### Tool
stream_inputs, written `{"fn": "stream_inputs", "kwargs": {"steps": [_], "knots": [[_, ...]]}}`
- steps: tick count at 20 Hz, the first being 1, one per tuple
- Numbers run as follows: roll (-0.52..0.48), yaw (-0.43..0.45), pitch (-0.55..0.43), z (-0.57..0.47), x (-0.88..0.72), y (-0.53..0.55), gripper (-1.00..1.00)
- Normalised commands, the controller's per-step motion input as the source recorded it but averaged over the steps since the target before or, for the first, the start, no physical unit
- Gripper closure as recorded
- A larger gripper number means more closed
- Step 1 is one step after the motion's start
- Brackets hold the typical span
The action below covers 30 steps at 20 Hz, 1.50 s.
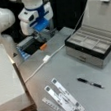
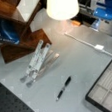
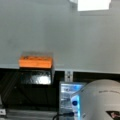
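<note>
Orange block [image 1: 43, 47] lies at the grey table's [image 1: 71, 69] far edge, and we see it right at that edge in the wrist view [image 3: 35, 61], part of it reaching over the dark gap beyond. The gripper [image 1: 38, 36] hangs just above and behind the block in a front view, near the top left; we cannot tell how wide its fingers stand. In a front view the block [image 2: 75, 23] sits near the top, beside the arm's blue and white parts.

Going rightward in a front view, a white cable [image 1: 43, 62] with a small white box on it runs diagonally across the table from the left edge toward the open grey case [image 1: 91, 47] at the right. Between cable and pen we see a broad bare stretch of table. Nearer the bottom lie 1 folded metal stand [image 1: 64, 97] and, to its right, 1 black pen [image 1: 90, 83], well apart from the block. A white lampshade [image 2: 62, 6] stands at the top in a front view.
</note>
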Motion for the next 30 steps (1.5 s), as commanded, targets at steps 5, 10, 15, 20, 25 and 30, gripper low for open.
{"fn": "stream_inputs", "kwargs": {"steps": [5,10,15,20,25,30], "knots": [[-0.070,0.138,-0.181,-0.21,-0.05,-0.09,-1.00],[-0.058,0.119,-0.166,-0.20,-0.06,-0.03,1.00],[-0.054,0.116,-0.140,-0.16,-0.10,0.02,1.00],[-0.061,0.122,-0.142,-0.15,-0.12,0.04,1.00],[-0.044,0.122,-0.149,-0.18,-0.10,0.06,1.00],[-0.034,0.146,-0.152,-0.22,-0.09,0.06,1.00]]}}
